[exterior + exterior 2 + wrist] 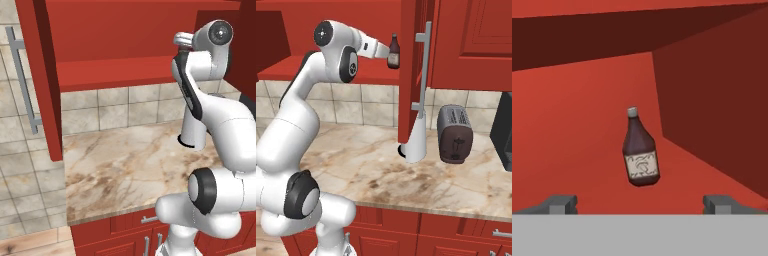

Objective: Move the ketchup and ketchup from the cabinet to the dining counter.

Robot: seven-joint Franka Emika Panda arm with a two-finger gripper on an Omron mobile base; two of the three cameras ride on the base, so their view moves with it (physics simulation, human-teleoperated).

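**Now lined up on the bottle, jaws wide and empty**

Right, the gripper [640, 204] is reaching into the open cabinet [115, 75], fingers spread as far as they go, nothing between them. One ketchup [640, 152] stands upright on the red inner shelf, centred between the two fingertips but clear of both, near the cabinet's right wall. That wide spread looks chosen so the jaws can slide past either side of the bottle's body before they close. Count it up: one ketchup bottle in sight, one gripper, one toaster [455, 134] on the marble-patterned worktop [406, 175] below. The second ketchup I cannot place.
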